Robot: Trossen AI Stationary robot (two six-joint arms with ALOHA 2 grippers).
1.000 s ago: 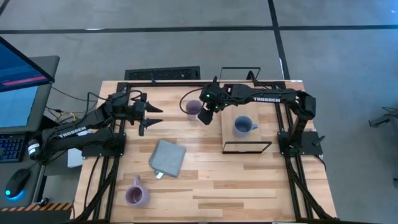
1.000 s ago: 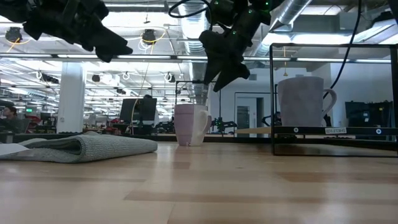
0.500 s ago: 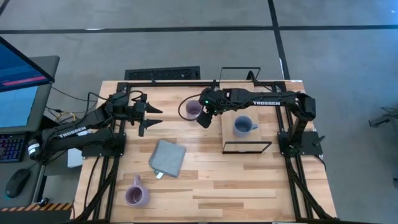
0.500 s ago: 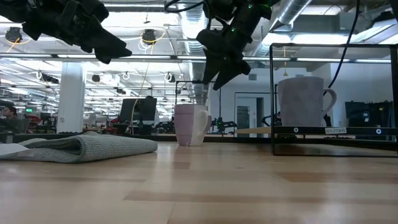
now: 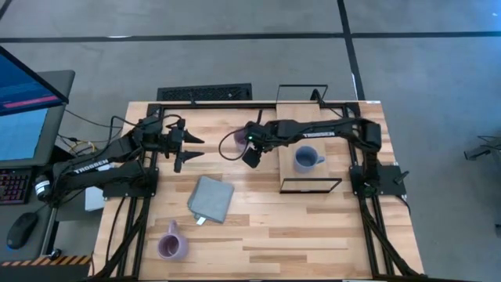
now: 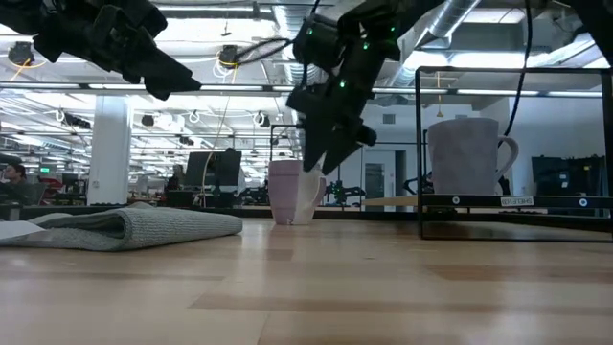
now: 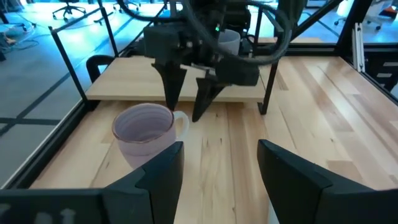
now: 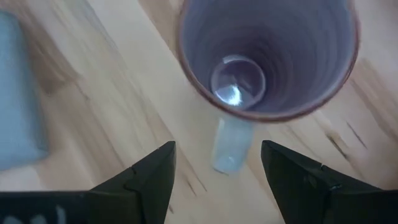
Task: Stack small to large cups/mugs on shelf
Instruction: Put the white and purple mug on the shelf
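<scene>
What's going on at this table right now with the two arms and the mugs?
The right gripper, jaws open, hangs over the handle of a lavender mug standing on the table beside the shelf, not yet gripping it. A blue-grey mug already sits on the shelf. Another lavender mug stands at the table's near edge, past a grey folded cloth. The left gripper waits open above the table's left side.

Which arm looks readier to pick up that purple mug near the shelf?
The right one, probably. Its gripper hangs open right over the lavender mug, fingers astride its handle, with the shelf just beside it. The left gripper waits farther off, raised above the table.
</scene>
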